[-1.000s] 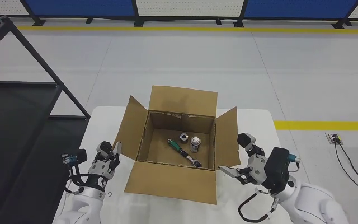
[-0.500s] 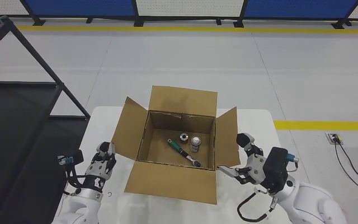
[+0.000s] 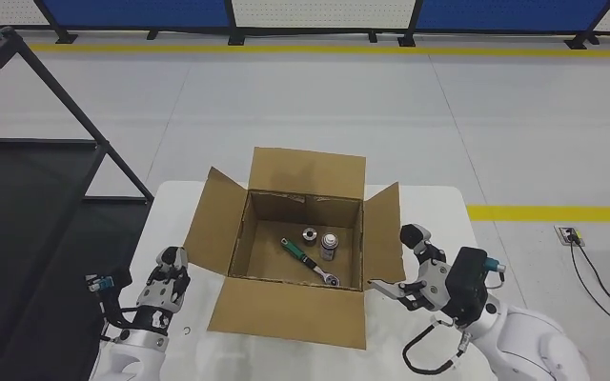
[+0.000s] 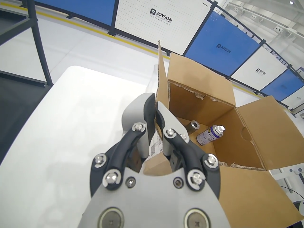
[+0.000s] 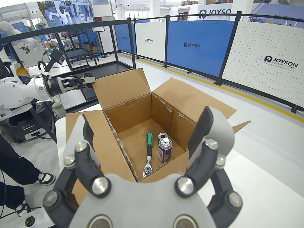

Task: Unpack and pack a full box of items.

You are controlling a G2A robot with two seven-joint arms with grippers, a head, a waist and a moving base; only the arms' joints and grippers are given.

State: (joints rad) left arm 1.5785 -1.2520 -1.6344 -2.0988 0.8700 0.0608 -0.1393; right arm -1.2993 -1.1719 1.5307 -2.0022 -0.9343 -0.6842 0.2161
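An open cardboard box (image 3: 286,314) stands mid-table with its flaps spread. Inside lie a green-handled ratchet (image 3: 307,260), a spray can (image 3: 329,246) and a short metal cylinder (image 3: 310,233). My left gripper (image 3: 174,262) sits off the box's left side, shut on the outer edge of the left flap (image 3: 217,224); the left wrist view shows the cardboard edge pinched in this gripper (image 4: 155,106). My right gripper (image 3: 398,262) stands open by the right flap's near corner. From the right wrist, the ratchet (image 5: 149,153) and can (image 5: 164,151) lie beyond the open gripper (image 5: 146,115).
The white table (image 3: 429,210) has bare surface on both sides of the box. A black metal rack (image 3: 57,143) stands off the table's left edge. Fence panels line the far floor.
My left gripper has drawn back toward the table's near left corner with the left flap, which now leans further outward. The box has slid slightly left. The right arm has barely moved.
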